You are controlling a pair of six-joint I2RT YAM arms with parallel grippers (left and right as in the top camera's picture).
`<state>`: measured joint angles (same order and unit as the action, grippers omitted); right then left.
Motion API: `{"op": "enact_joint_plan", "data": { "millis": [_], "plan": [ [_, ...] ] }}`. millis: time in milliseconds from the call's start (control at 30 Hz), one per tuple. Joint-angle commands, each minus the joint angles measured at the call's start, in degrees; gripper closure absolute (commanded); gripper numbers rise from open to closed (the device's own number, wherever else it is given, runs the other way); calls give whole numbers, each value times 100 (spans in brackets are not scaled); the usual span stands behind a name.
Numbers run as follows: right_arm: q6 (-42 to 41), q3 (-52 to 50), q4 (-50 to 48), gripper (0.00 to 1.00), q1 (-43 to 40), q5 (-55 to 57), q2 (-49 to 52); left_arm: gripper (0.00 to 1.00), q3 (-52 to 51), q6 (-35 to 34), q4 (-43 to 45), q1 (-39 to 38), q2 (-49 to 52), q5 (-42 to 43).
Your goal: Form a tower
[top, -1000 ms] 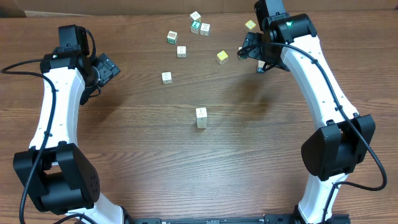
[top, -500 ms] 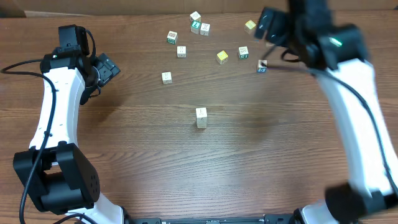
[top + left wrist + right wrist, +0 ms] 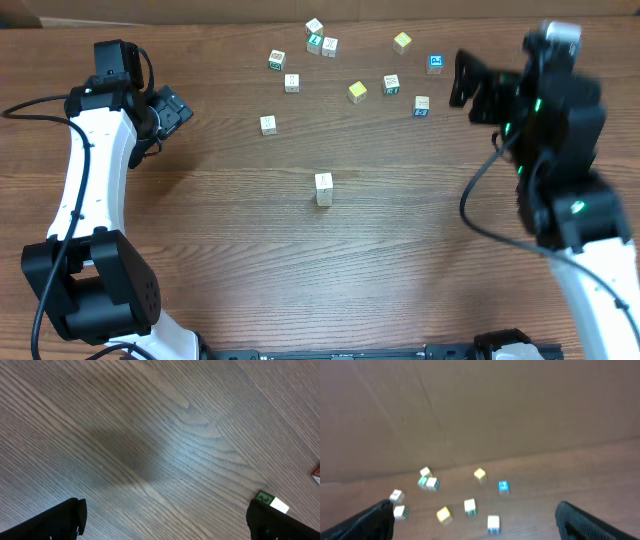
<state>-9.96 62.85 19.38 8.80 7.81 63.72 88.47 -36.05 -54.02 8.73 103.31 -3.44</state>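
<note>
Left tool point(image 3: 172, 110): jaws wide, nothing held, above bare wood at left side of brown wood-grain bench point(image 3: 400, 250).
Right tool point(image 3: 468, 85): jaws wide, nothing held, outline blurred, at right far side near blue-faced cube point(image 3: 435, 63).
Narrow tower of small cream wooden letter cubes point(image 3: 323, 187): upright at bench centre, between arms, well apart from both tools.
Loose letter cubes point(image 3: 291, 82): scattered along far edge.
</note>
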Motion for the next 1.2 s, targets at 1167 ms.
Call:
{"op": "enact_joint_plan", "data": {
  "millis": [1167],
  "plan": [
    [306, -6238, -1451, 0, -223, -684, -5976, 1, 116, 9, 9, -17, 42, 9]
  ]
}}
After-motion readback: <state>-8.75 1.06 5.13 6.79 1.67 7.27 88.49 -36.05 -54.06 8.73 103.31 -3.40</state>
